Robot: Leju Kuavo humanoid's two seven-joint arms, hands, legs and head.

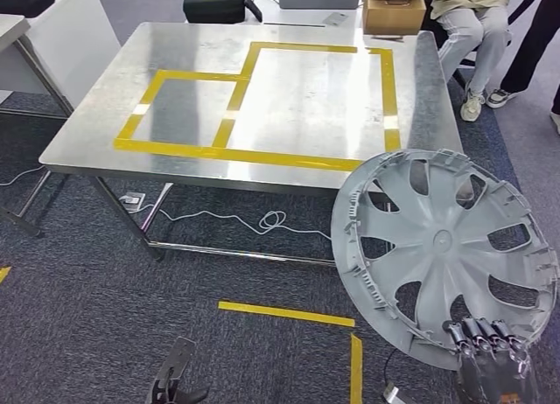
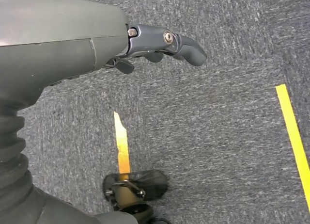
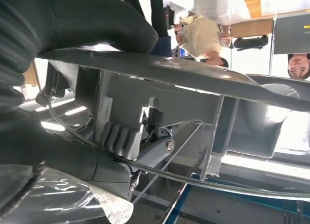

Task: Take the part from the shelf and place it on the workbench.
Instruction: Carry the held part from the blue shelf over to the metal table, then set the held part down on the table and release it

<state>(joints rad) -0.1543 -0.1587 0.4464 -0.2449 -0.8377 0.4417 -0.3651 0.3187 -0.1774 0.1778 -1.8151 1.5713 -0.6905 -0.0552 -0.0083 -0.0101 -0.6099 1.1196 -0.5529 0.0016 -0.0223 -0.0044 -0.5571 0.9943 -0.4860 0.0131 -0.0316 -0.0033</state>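
Hubcap carried to the workbench's near right corner, not yet set down.

The steel workbench stands ahead with yellow tape boxes marked on it. The grey hubcap hangs off that corner, over the carpet, with the right hand clamped on its lower rim. I'd lift it clear of the edge and lay it flat inside the tape. The left hand hangs low, fingers loosely apart, holding nothing.
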